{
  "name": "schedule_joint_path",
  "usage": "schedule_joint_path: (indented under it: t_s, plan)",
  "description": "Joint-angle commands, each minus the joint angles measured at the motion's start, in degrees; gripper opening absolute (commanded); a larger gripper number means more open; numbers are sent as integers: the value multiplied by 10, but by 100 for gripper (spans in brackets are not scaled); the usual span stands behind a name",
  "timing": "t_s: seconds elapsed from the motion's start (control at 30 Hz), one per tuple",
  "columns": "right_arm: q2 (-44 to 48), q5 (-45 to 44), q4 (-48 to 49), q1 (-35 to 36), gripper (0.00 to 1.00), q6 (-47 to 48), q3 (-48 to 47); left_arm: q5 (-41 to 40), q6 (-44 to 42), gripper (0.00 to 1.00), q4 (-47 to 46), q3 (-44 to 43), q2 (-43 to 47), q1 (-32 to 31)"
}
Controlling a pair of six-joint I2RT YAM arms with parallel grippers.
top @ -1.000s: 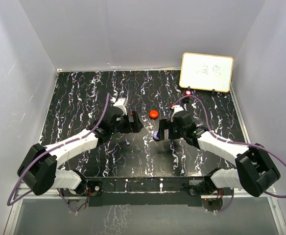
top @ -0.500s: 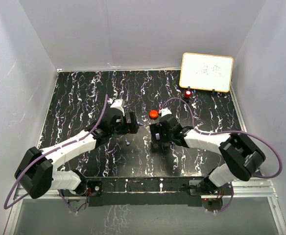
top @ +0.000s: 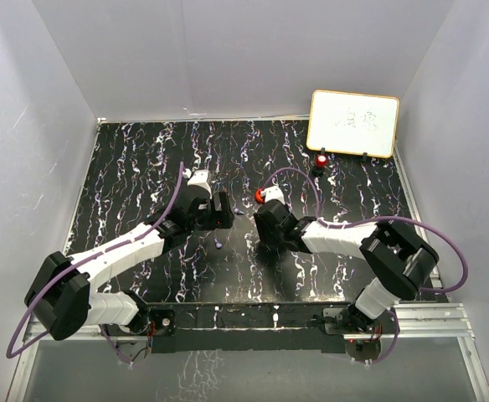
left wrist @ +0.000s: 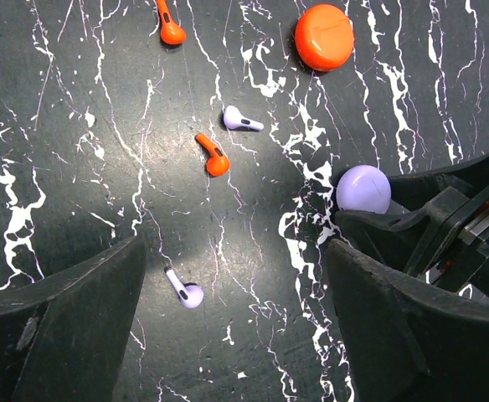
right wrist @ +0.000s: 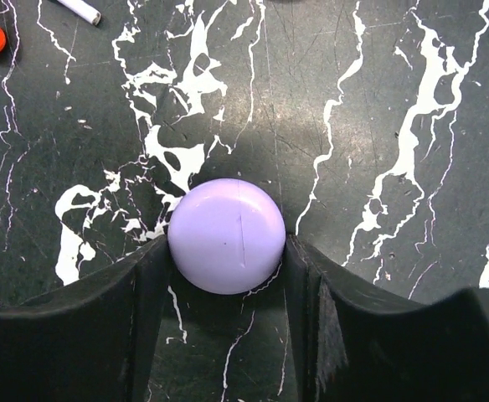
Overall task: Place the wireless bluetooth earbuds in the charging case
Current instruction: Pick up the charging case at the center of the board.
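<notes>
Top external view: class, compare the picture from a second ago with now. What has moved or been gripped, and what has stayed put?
The right gripper swung left and closed its fingers on the purple case. The left gripper stayed open, nearly where it was. The red case, the earbuds and the whiteboard did not move.

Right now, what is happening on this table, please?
The right gripper is closed on the round purple case, which sits on the black table. The left gripper hangs open above four loose earbuds, two orange and two purple. The orange case lies shut near them. No earbud is in a case yet.
</notes>
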State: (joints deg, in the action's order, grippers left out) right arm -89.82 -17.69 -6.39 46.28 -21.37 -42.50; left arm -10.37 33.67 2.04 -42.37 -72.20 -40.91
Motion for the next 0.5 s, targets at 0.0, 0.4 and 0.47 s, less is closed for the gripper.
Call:
schedule_joint_path:
  t_s: [0.0,0.4,0.47]
  plan:
    - [-18,-34,-13,8,49,-3,-15,-11,1,84,14,-10,12,-2]
    - [15,-57,22,13,33,13,11,14,12,78,6,-14,12,3]
    - [66,-53,59,12,33,24,39,51,15,76,-10,-21,10,11]
